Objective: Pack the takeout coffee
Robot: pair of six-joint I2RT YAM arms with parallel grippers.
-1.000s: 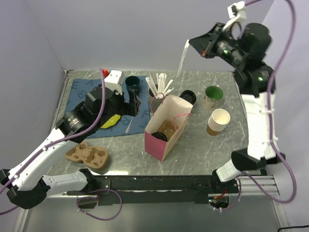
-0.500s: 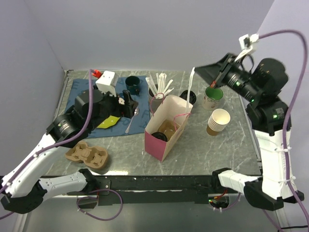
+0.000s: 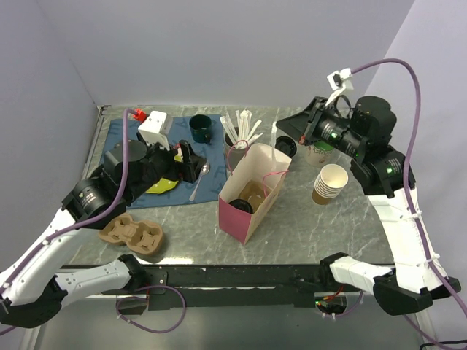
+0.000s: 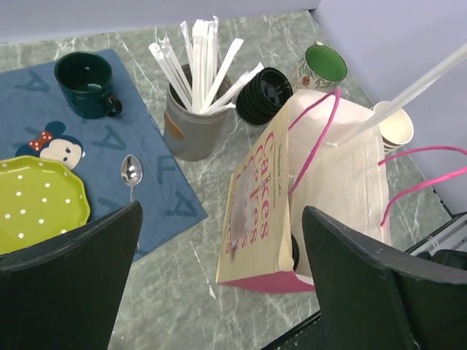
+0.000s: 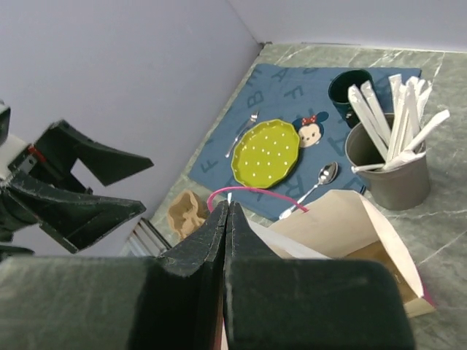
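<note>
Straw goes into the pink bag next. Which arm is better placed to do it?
Right. The right gripper has its jaws shut on the wrapped straw, whose lower end hangs at the open top of the pink bag. The left gripper is open and holds nothing, off over the blue placemat.

Left claw (image 4: 222,219) gapes wide, arm raised; right claw (image 5: 228,210) pinched shut, arm raised.

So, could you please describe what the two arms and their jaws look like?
Both the left arm and the right arm have white lower links and bulky black upper sections, with a purple cable looping off each. The left gripper and right gripper have matte black, wedge-shaped jaws.
</note>
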